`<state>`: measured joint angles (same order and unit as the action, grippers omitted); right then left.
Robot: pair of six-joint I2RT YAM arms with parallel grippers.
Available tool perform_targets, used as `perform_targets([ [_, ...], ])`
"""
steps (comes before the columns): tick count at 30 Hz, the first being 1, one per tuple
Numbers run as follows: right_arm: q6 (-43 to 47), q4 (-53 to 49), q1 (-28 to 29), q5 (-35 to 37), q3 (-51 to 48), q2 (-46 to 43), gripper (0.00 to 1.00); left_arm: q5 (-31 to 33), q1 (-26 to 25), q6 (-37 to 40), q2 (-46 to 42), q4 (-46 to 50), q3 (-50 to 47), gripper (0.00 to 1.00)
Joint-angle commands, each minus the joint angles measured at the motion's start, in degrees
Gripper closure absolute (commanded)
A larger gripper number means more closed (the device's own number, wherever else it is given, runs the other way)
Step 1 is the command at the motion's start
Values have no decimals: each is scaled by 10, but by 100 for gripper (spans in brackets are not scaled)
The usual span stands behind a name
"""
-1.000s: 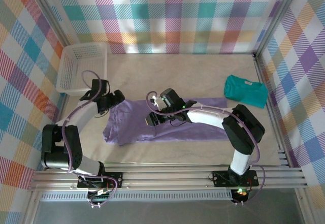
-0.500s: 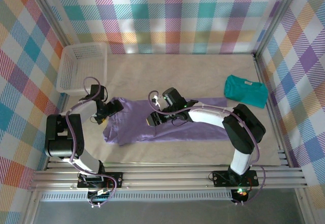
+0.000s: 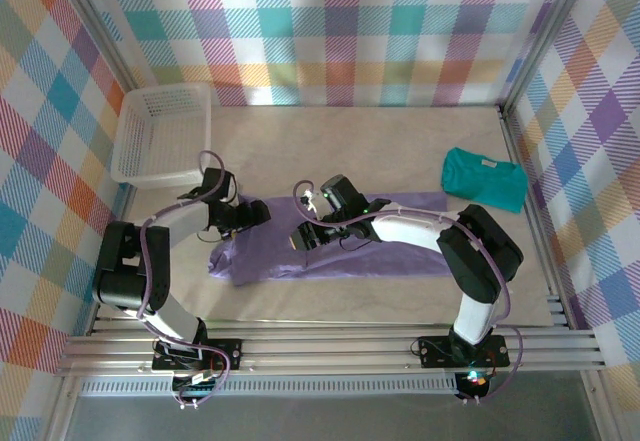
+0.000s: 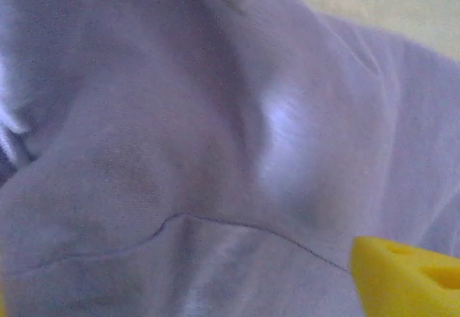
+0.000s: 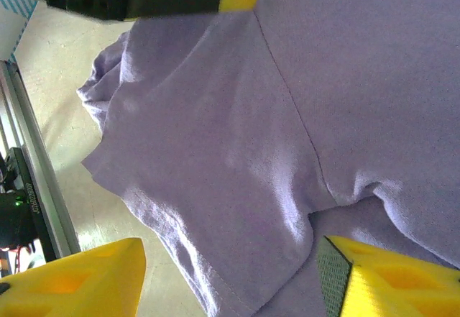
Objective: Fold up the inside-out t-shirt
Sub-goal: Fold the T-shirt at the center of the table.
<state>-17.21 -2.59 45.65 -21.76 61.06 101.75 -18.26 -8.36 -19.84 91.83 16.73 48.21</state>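
white basket [image 3: 160, 133]: one, in the far left corner of the table [image 3: 350, 141], well apart from both shirts.
left arm: rises from its base, folds at the elbow, and lies low over the table, pointing right.
left gripper [image 3: 250, 215]: over the bunched left end of the shirt. Its wrist view is close on lavender cloth with one yellow fingertip [image 4: 402, 274] at the lower right. The jaws stand wide open and no cloth is pinched yet.
inside-out t-shirt [image 3: 255, 258]: one, lavender, a long band across the middle of the table, under both grippers.
right gripper [image 3: 306, 238]: yellow fingers [image 5: 79, 274] spread wide, cloth flat between them, nothing clamped.
right arm: elbow folded at the right, forearm stretched left, low along the shirt.
teal t-shirt [image 3: 485, 179]: one, folded, on the right, apart from the lavender shirt.
count: two arms, two shirts, one basket.
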Motion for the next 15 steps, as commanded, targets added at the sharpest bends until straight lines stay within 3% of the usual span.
perform_targets([
  [1, -4, 6, -5, -7, -7, -8, 35, -38, -7, 8, 7, -28, -15, 27],
  [7, -5, 0, -5, 3, -17, -21, 35, -4, -6, 11, -10, -30, -18, 59],
  [12, 2, -17, -5, 17, -20, -38, 35, 59, -4, 7, -25, 5, -4, 100],
  [15, 10, -35, -10, 27, -27, -61, 35, 146, -4, 3, -43, 98, 38, 100],
])
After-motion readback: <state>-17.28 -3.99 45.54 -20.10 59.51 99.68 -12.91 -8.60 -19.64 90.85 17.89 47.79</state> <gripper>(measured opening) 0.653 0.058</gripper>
